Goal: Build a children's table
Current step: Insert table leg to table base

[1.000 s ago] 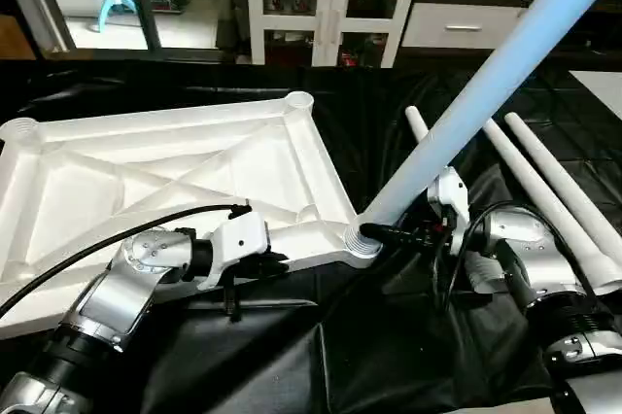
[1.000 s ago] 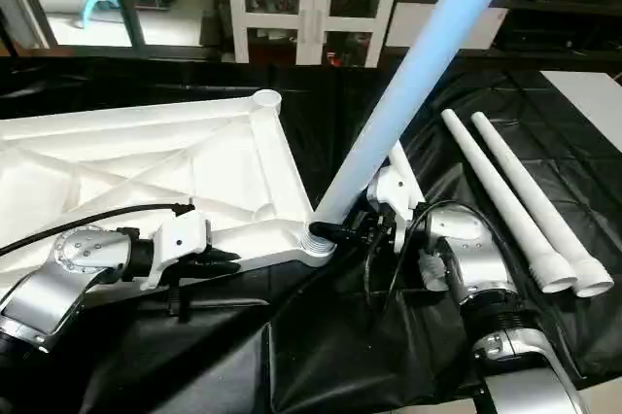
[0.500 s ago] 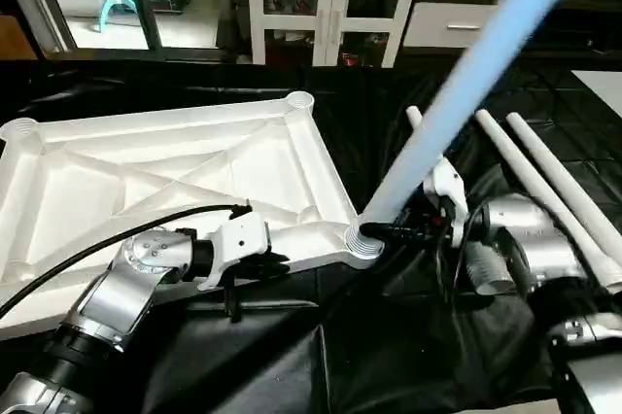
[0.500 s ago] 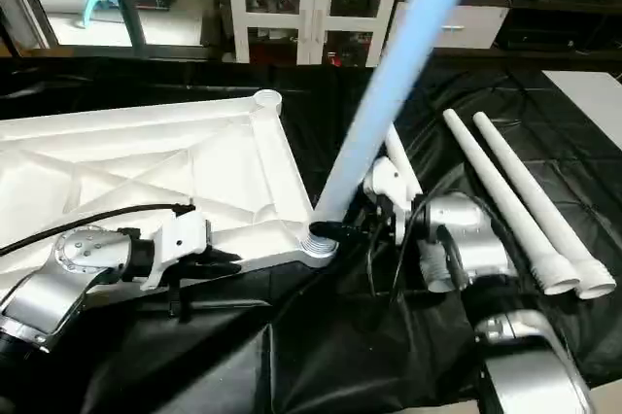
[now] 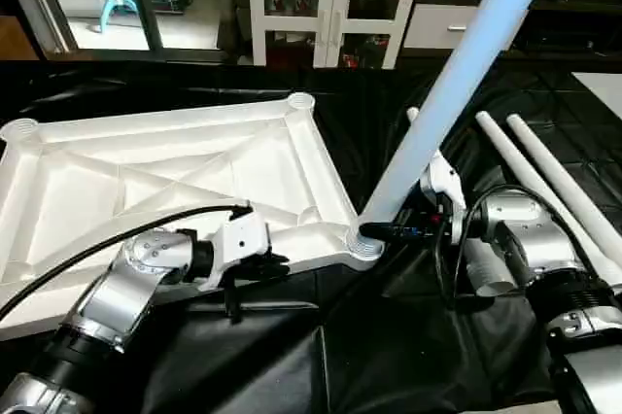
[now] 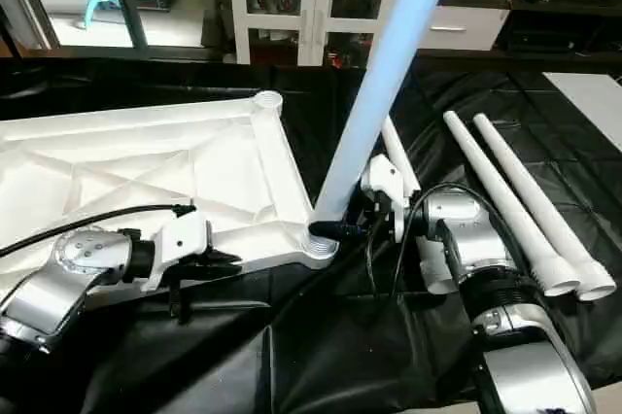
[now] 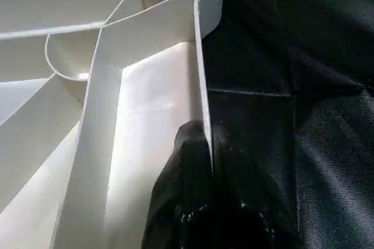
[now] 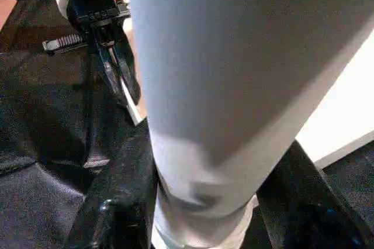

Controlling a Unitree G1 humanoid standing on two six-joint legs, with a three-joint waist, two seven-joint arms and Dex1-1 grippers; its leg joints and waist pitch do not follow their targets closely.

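Standing in the near corner socket [image 5: 362, 242] of the upturned table top [image 5: 185, 176], one leg [image 5: 457, 74] leans away at a slant; judged not yet seated square.

Right gripper [image 5: 400, 232] clasps the leg's foot, its fingers on either side of the tube just above the socket.

Left gripper [image 5: 260, 268] is pinched narrow on the top's near rim, apparently steadying it.

Progress: first leg only. Two spare legs [image 6: 515, 205] lie on the black cloth [image 5: 389, 346] beyond the right gripper, a third [image 6: 394, 154] partly hidden behind the held one. The far corner socket [image 5: 299, 101] stands empty.

View differences:
- Left wrist view: black fingers [image 7: 187, 173] closed over the thin rim wall, ribbed socket collar ahead.
- Right wrist view: fingers [image 8: 117, 202] flanking the tube.
- Head views: the leg's tilt, the spares.
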